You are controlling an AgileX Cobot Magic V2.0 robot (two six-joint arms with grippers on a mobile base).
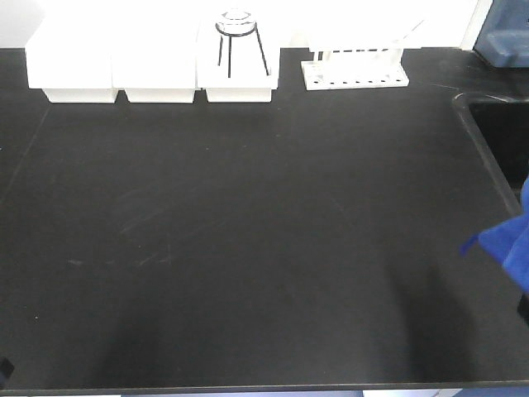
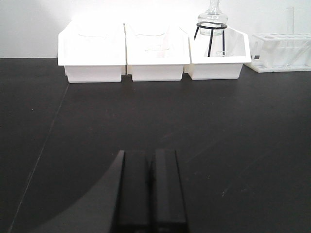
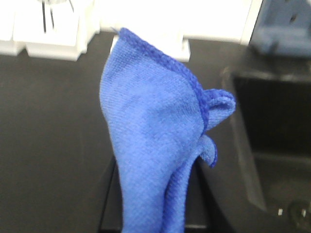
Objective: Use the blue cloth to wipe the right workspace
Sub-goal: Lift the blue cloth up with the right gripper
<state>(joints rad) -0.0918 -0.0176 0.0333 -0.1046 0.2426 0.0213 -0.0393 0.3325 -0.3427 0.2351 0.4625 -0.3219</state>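
Observation:
The blue cloth (image 3: 150,136) fills the middle of the right wrist view, bunched and standing up from between my right gripper's dark jaws. My right gripper (image 3: 154,213) is shut on it. In the front view the cloth (image 1: 508,244) shows at the right edge, above the black worktop (image 1: 248,248) and close to the sink; the gripper itself only just shows in that view. My left gripper (image 2: 149,165) is shut and empty, its two black fingers pressed together well above the worktop (image 2: 243,126). It hardly shows in the front view.
Three white bins (image 1: 153,74) stand along the back edge, the right one holding a glass flask on a black stand (image 1: 238,37). A white test-tube rack (image 1: 354,70) stands to their right. A black sink (image 1: 500,132) is sunk in at the right. A blue-grey box (image 1: 506,37) sits behind it.

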